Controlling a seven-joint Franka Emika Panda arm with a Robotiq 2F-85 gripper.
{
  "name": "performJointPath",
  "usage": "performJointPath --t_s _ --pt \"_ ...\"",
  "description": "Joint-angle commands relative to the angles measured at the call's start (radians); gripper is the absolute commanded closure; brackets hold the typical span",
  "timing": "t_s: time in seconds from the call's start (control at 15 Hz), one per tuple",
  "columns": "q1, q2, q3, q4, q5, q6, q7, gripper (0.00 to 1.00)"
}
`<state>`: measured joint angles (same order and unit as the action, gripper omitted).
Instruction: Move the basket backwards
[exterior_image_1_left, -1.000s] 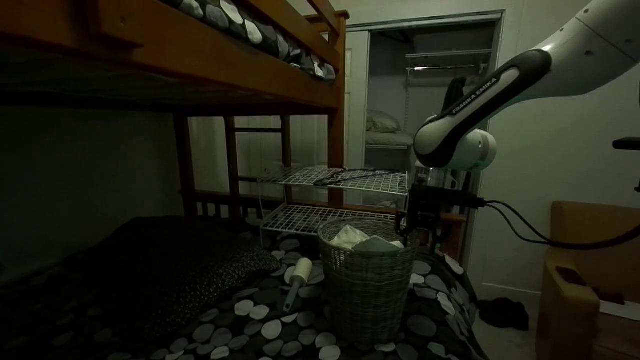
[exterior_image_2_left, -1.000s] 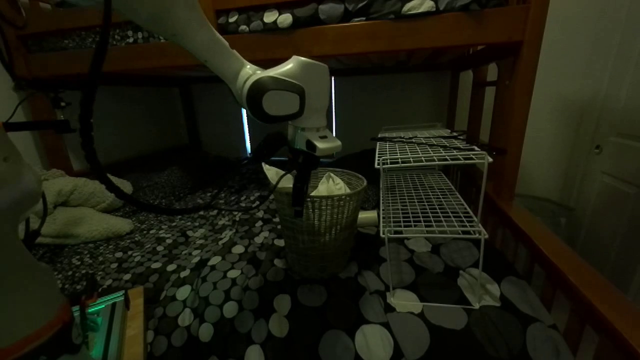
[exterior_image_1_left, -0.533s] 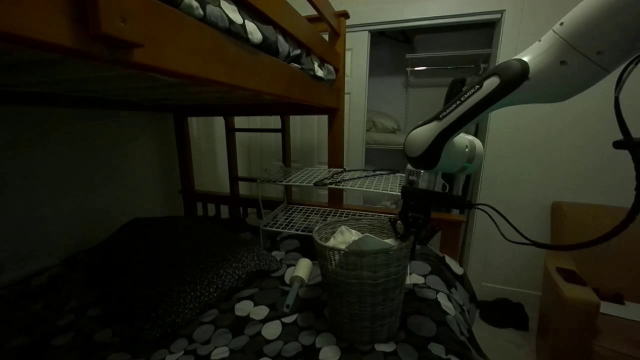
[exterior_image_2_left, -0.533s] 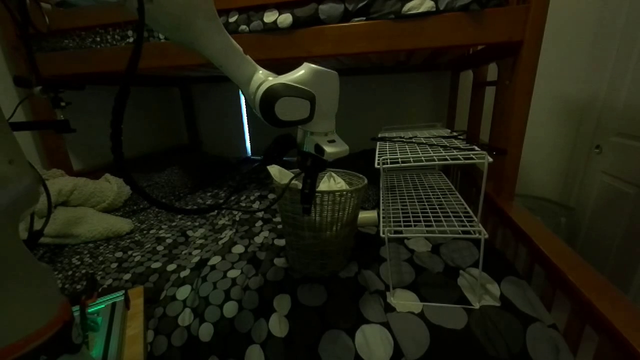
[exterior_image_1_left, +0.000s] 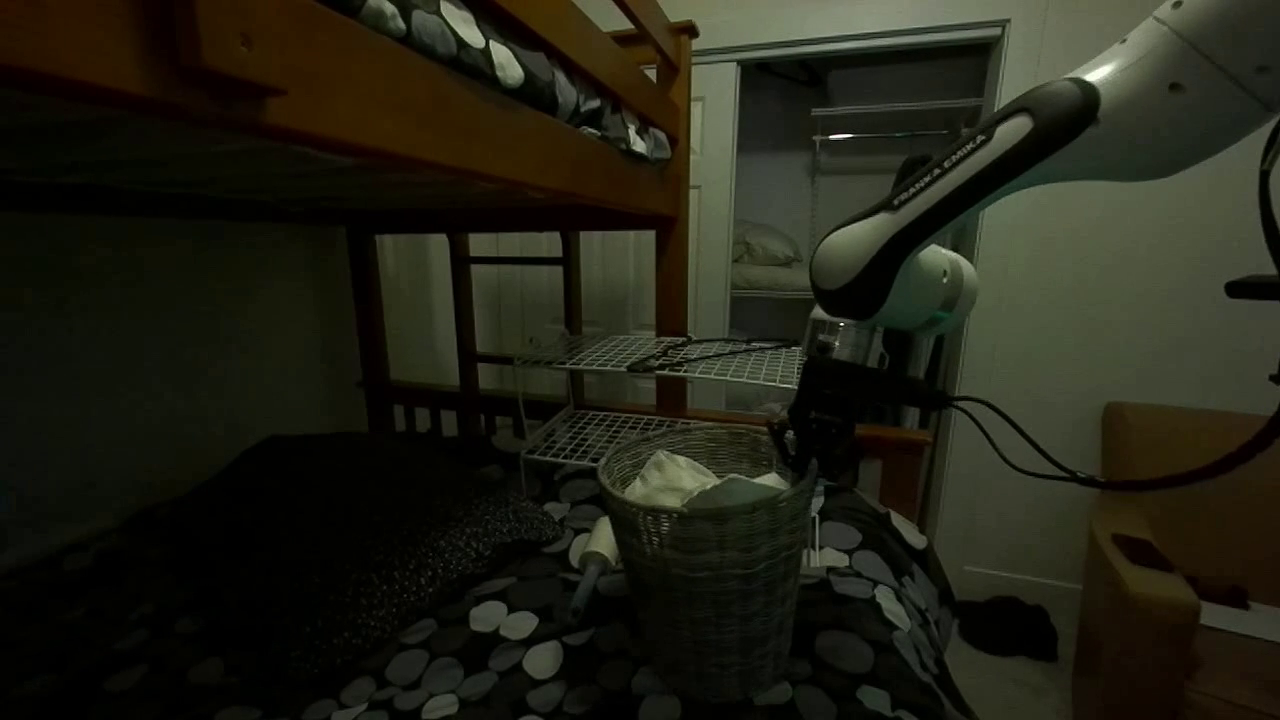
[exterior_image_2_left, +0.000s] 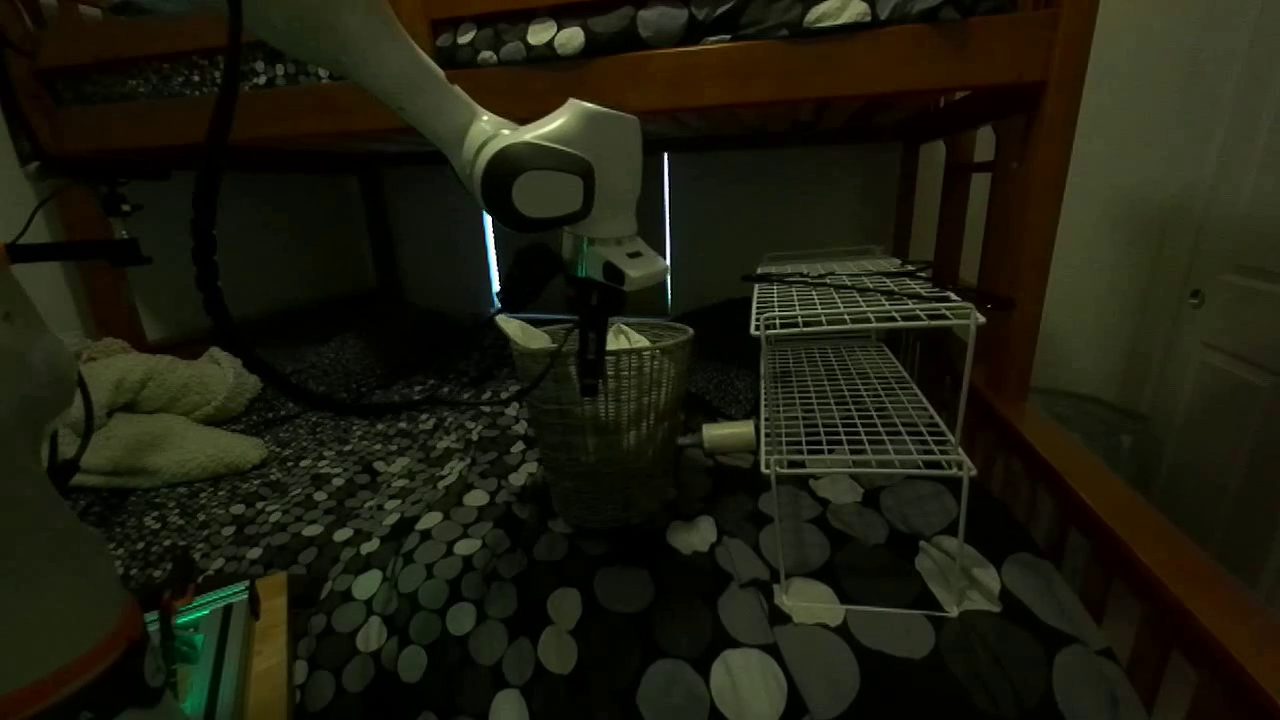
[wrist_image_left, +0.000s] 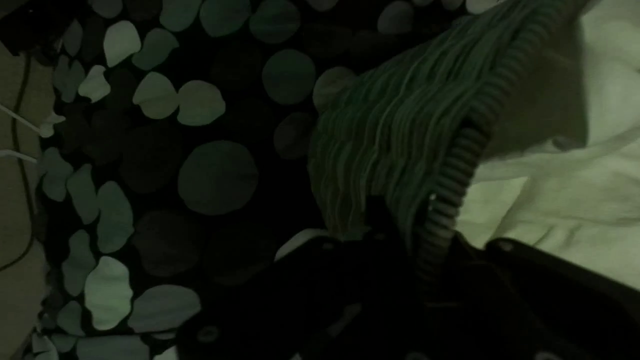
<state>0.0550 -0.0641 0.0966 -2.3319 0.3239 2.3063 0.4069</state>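
Note:
A tall woven basket (exterior_image_1_left: 710, 590) stands on the bed's dotted cover, with pale cloths (exterior_image_1_left: 670, 480) inside. My gripper (exterior_image_1_left: 795, 455) is at the basket's rim in both exterior views. In the wrist view, the rim of the basket (wrist_image_left: 380, 135) runs between the two dark fingers, and my gripper (wrist_image_left: 419, 225) is shut on it. One finger (wrist_image_left: 377, 210) lies against the outer wall; the tip of the inner finger is hard to make out in the dark. Whether the basket's bottom is off the cover I cannot tell.
A lint roller (exterior_image_2_left: 728, 436) lies close beside the basket. A white wire shelf (exterior_image_2_left: 860, 400) stands on the bed nearby. The upper bunk's wooden rail (exterior_image_2_left: 760, 80) runs above, and a dark pillow (exterior_image_1_left: 330, 540) lies on the bed. A cream blanket (exterior_image_2_left: 160, 420) is bunched nearer the arm's base.
My gripper has closed on the rim. The basket has shifted with it, leftward in both exterior views, uncovering more of the lint roller in an exterior view.

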Motion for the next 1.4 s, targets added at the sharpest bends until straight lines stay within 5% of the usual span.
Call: performJointPath --t_s 0.0,0.53,0.6,0.87,0.93,1.33 --pt "0.057 -0.238 0.017 -0.133 0.111 -0.033 -0.145 0.97" --pt "0.276 -0.493 0.110 -0.147 0.256 -0.135 -0.226 0.98" --pt "0.224 -0.418 0.102 -0.149 0.184 -0.136 -0.209 0.90" --pt "0.275 -0.469 0.134 -0.148 0.220 -0.137 -0.208 0.90" --pt "0.273 -0.469 0.132 -0.151 0.220 -0.137 -0.211 0.98" --pt "0.262 -0.168 0.298 -0.038 0.242 0.252 0.105 0.98"
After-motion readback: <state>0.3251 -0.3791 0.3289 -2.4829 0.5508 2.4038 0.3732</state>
